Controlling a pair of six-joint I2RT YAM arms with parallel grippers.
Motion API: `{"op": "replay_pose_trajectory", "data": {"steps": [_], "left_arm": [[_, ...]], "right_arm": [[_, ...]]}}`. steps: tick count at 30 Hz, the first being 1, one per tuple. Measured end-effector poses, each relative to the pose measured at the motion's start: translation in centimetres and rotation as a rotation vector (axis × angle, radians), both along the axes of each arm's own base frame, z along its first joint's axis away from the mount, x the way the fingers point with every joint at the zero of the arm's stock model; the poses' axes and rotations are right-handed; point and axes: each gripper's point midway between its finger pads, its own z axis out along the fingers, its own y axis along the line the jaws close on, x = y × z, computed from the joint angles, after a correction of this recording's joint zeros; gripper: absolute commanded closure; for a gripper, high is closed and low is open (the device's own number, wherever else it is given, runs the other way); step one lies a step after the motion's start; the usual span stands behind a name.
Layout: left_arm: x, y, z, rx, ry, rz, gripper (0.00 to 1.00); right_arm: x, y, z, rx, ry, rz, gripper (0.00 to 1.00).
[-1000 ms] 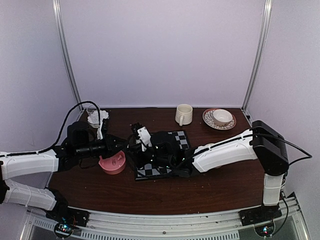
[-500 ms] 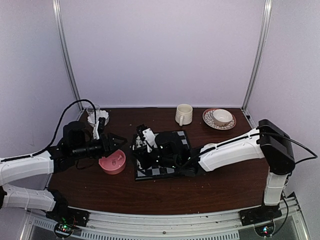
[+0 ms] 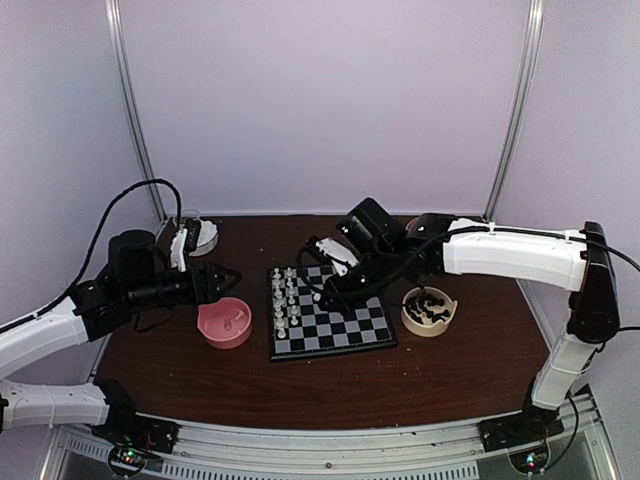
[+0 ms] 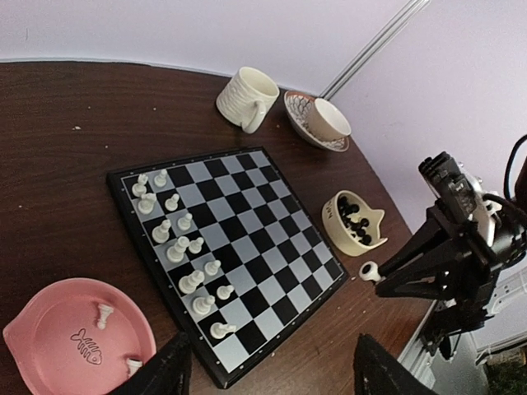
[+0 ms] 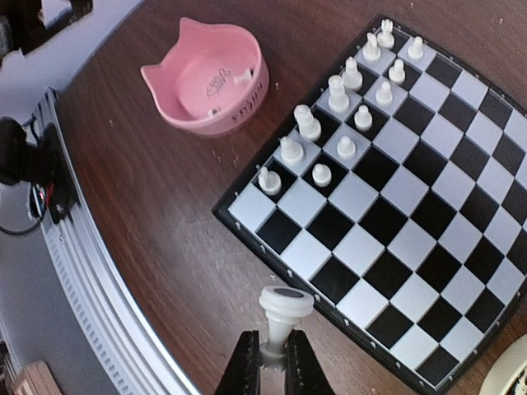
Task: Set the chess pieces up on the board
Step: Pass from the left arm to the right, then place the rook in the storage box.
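The board [image 3: 340,322] lies mid-table, with several white chess pieces [image 3: 285,297] standing in its two left columns. My right gripper [image 5: 273,362] is shut on a white chess piece [image 5: 285,313], held base-out above the table beside the board's edge. In the top view the right gripper [image 3: 321,296] hangs over the board's middle. My left gripper [image 3: 228,278] is open above the pink bowl [image 3: 224,323], and its dark fingers [image 4: 165,372] frame the board's near corner. Two white pieces [image 4: 104,313] lie in the pink bowl. Black pieces fill a cream bowl [image 3: 429,310].
A cream mug [image 4: 245,99] and a cup on a patterned saucer [image 4: 317,123] stand behind the board. A small glass dish [image 3: 195,235] sits at the back left corner. The metal rail [image 5: 90,304] runs along the table's near edge.
My right arm has lifted and swung from low over the board's left side back to the right, carrying a white piece. My left gripper has opened and drawn back left.
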Motion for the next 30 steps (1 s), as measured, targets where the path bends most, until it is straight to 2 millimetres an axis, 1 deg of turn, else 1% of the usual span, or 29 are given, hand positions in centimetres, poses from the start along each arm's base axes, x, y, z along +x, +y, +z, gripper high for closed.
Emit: {"op": "replay_pose_trajectory", "data": {"steps": [2, 4, 8, 10, 11, 13, 15, 19, 20, 22, 26, 30], "left_arm": [[0.0, 0.1, -0.5, 0.035, 0.004, -0.005, 0.32], [0.2, 0.1, -0.8, 0.070, 0.007, -0.011, 0.32], [0.3, 0.3, -1.6, 0.125, 0.011, -0.013, 0.32], [0.3, 0.4, -2.0, 0.147, 0.016, -0.014, 0.32], [0.3, 0.5, -2.2, 0.156, 0.018, -0.014, 0.32], [0.3, 0.6, -2.5, 0.172, 0.016, -0.012, 0.32], [0.3, 0.8, -2.7, 0.185, 0.017, -0.011, 0.32], [0.3, 1.0, -3.0, 0.205, 0.020, -0.009, 0.32], [0.3, 1.0, -3.1, 0.209, 0.020, -0.009, 0.32], [0.3, 1.1, -3.2, 0.217, 0.022, -0.007, 0.32], [0.3, 1.2, -3.3, 0.223, 0.020, -0.004, 0.32], [0.3, 1.3, -3.3, 0.227, 0.018, -0.003, 0.32]], "right_arm": [[-0.2, -1.0, -0.9, -0.086, 0.047, 0.029, 1.00], [-0.1, -2.1, -2.4, -0.190, 0.093, 0.052, 1.00], [0.0, -4.6, -6.8, -0.441, 0.195, 0.107, 1.00], [0.0, -5.7, -8.7, -0.546, 0.232, 0.133, 0.99], [-0.1, -6.4, -9.6, -0.603, 0.249, 0.149, 0.98], [0.0, -7.6, -10.7, -0.680, 0.275, 0.167, 0.96], [-0.1, -8.7, -11.1, -0.740, 0.290, 0.185, 0.95], [0.4, -10.4, -10.7, -0.810, 0.301, 0.194, 0.95], [0.6, -10.7, -10.7, -0.819, 0.305, 0.193, 0.91], [1.0, -11.2, -10.7, -0.836, 0.309, 0.192, 0.88], [1.7, -12.1, -11.3, -0.870, 0.326, 0.185, 0.87], [2.2, -12.5, -11.9, -0.888, 0.342, 0.176, 0.87]]}}
